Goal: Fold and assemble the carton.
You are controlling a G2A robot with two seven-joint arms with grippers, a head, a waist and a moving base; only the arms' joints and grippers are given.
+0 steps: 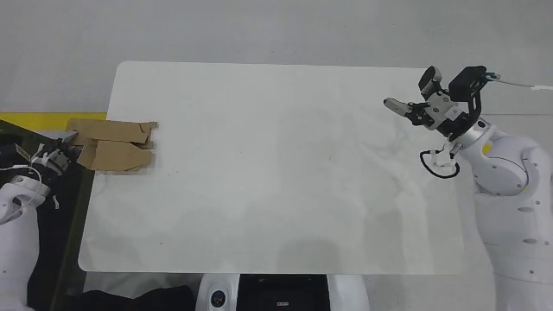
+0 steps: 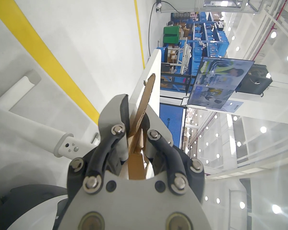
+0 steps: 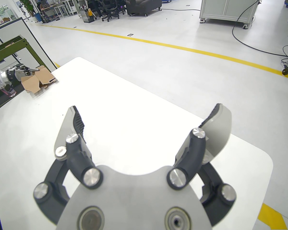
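Now | left hand [image 2: 135,113] grasps carton [image 1: 112,149] | right hand [image 3: 146,123] released, well apart | drag it firmly toward your right hand

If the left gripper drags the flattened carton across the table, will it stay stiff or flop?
The carton is thin cardboard, so probably light. Gripped at one edge by the left gripper, its flaps may sag. It should slide easily over the smooth table.
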